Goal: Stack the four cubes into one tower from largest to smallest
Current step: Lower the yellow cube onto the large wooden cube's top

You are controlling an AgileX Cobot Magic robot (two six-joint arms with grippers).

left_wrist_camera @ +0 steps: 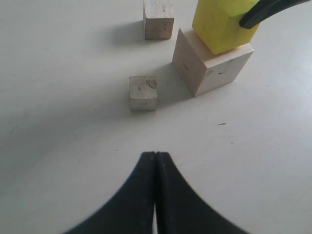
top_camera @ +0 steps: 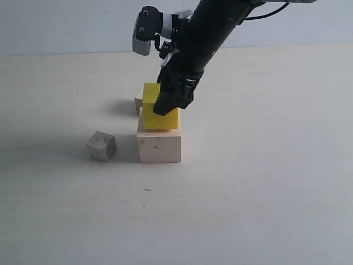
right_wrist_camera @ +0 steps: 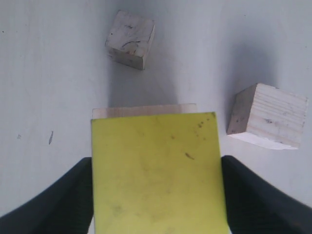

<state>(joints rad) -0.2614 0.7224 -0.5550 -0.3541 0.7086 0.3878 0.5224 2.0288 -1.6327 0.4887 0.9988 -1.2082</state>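
We clamp yellow cube (top_camera: pixel 160 121) in right gripper (right_wrist_camera: pixel 157 195), resting on big wooden cube (top_camera: pixel 159 148), slightly skewed. Our left gripper (left_wrist_camera: pixel 155 157) pinched shut, empty; small cube (left_wrist_camera: pixel 143 92) straight ahead, nearer that arm.

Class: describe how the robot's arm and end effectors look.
The right arm is thick and black, with a grey boxy module near its wrist and a thin black cable above. The right end effector and left end effector have smooth black fingers; the left's curve and taper to narrow tips.
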